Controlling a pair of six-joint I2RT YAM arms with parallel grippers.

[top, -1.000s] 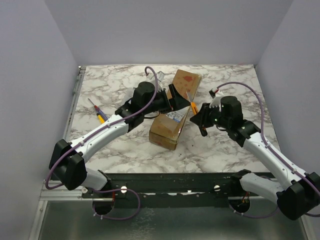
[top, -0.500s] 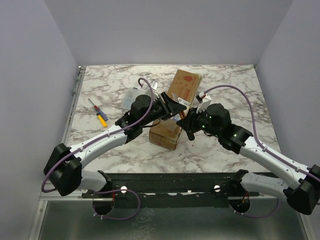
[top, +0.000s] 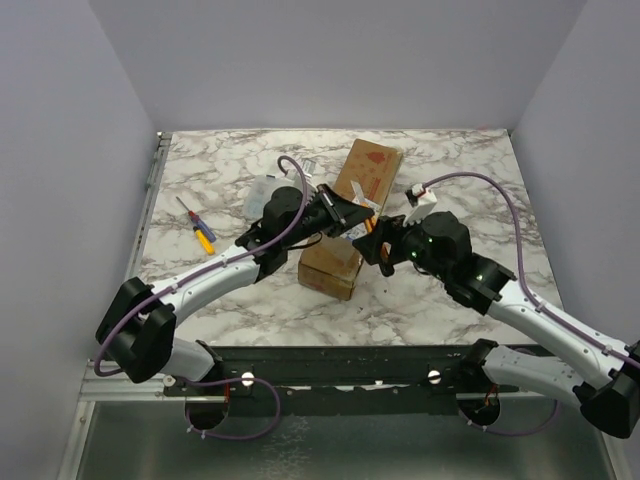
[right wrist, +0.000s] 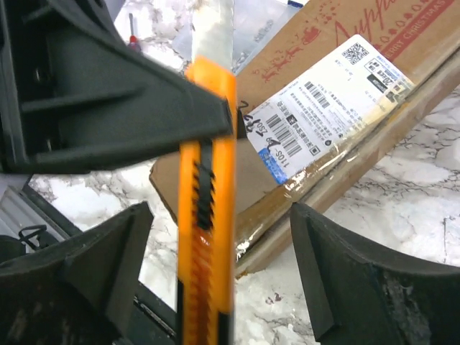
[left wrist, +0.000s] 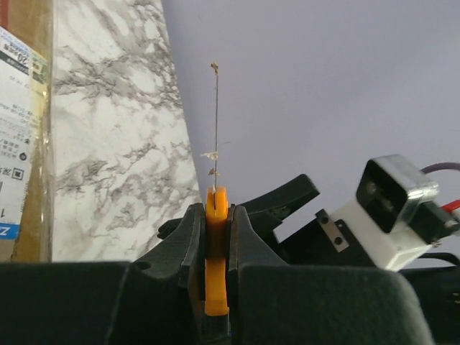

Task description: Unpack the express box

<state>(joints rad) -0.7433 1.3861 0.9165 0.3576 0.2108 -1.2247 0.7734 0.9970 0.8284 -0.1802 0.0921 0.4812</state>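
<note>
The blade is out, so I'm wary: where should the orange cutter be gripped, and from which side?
Pinch the orange cutter on its handle, behind the bare blade, coming at its two broad flat faces: it is thin, so that grip should resist twisting. The left gripper is shut on it that way.

My left tool (top: 352, 215) hides the middle of the express box (top: 368, 172) from above; the orange knife (right wrist: 207, 201) runs off the right wrist view's bottom edge.

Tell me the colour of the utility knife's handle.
Orange: the utility knife shows best in the right wrist view.
</note>
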